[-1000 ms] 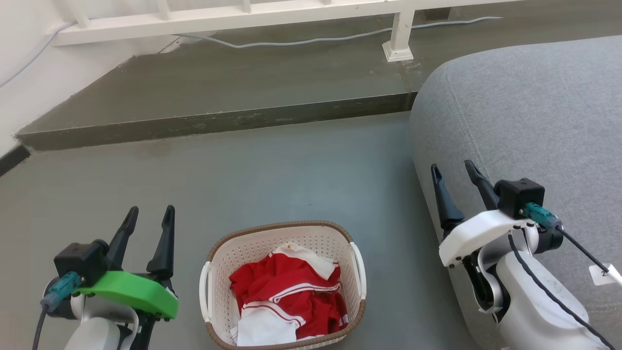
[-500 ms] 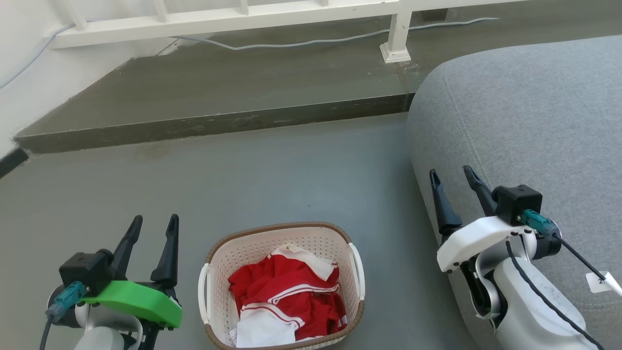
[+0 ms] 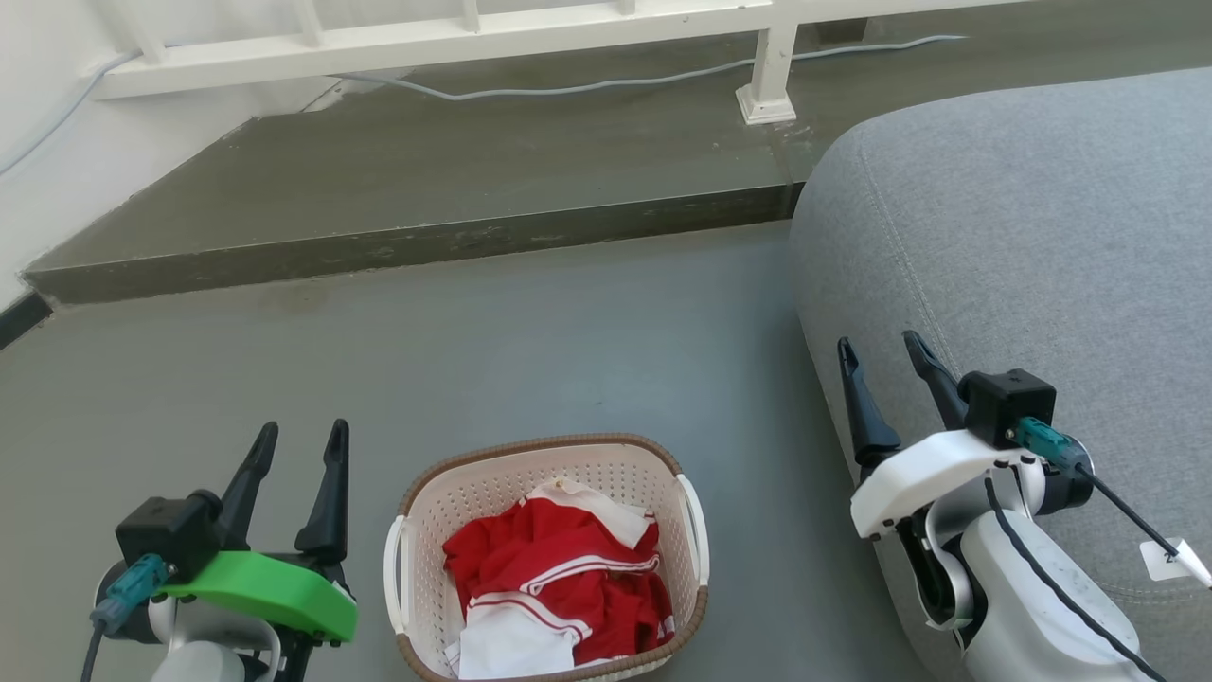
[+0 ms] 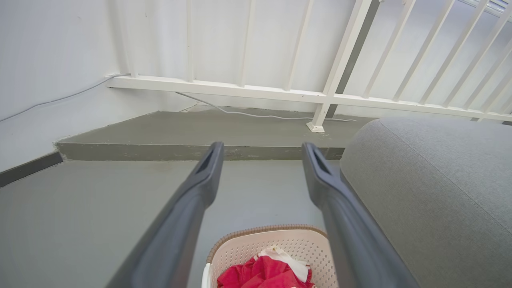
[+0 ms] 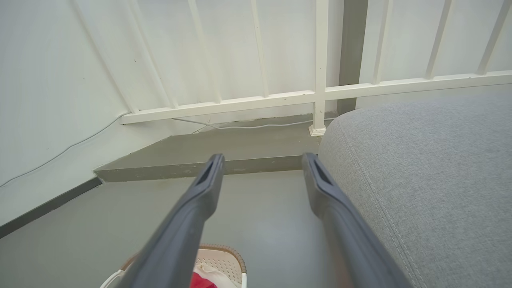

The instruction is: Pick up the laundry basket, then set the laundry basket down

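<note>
- The laundry basket (image 3: 540, 442) sits on the grey floor (image 3: 568, 332) near its front edge, between my two arms and touching neither.
- A grey upholstered sofa (image 3: 1023, 237) fills the floor's right side. Its rounded flank is near the basket's right, with a strip of floor between them.
- At the floor's far edge there is one raised concrete step (image 3: 426, 180). One pale cable (image 3: 568, 85) trails across it, and a white railing (image 3: 426, 38) with one post foot (image 3: 765, 99) stands on it.
- Nothing lies on the floor between me and the basket's handles.
- By count there is one basket with two white side handles, the left (image 3: 391, 568) and the right (image 3: 699, 526), and I have two grippers.
- The basket holds a crumpled heap of red-and-white clothing (image 3: 559, 578), piled below the brown rim.
- My left gripper (image 3: 303, 431) is released, its fingers parted and grasping nothing. It hovers just left of the basket, pointing toward the step.
- My right gripper (image 3: 877, 343) is also released and empty-handed. It is well right of the basket, close against the sofa's flank, and I cannot tell whether it touches the fabric.
</note>
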Tool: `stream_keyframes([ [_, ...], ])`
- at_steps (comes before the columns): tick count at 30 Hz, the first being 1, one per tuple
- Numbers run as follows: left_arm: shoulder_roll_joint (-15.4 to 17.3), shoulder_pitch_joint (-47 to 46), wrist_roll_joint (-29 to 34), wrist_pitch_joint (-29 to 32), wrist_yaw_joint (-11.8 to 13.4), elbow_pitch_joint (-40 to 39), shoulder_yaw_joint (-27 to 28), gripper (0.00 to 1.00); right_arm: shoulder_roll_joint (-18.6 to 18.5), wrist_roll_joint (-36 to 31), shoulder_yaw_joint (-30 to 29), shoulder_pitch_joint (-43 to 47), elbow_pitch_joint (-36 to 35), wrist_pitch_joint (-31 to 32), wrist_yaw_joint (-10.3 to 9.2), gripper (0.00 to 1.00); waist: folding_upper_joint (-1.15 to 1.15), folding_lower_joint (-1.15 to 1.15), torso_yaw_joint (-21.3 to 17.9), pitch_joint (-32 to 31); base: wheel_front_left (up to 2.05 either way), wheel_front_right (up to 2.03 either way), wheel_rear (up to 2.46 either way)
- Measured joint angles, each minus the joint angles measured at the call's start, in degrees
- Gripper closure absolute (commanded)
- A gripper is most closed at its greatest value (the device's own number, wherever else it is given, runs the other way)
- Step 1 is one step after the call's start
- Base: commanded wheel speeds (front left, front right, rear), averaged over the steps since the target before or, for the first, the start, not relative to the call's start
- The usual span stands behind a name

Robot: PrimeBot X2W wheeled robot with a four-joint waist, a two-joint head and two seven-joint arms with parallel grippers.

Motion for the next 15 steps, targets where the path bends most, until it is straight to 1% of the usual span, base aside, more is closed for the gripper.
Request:
stream_keyframes([
  [10,-0.81,0.41,0.4,0.0,-0.51,0.02,0.62,0.0,0.45,-0.49,-0.79,0.15,-0.05,0.0,0.19,0.0,0.0,0.0,-0.03,0.11,0.0,0.0,0.0],
  [11,-0.88,0.43,0.38,0.0,-0.52,0.08,0.64,1.0,0.52,-0.49,-0.83,0.18,-0.05,0.0,0.34,1.0,0.0,0.0,-0.03,0.11,0.0,0.0,0.0],
  [15,-1.86,1.41,0.3,0.11,-0.56,2.31,0.05,1.0,1.24,-0.46,-0.56,2.01,1.91,0.1,0.51,1.0,0.0,0.0,-0.03,0.12,0.0,0.0,0.0],
])
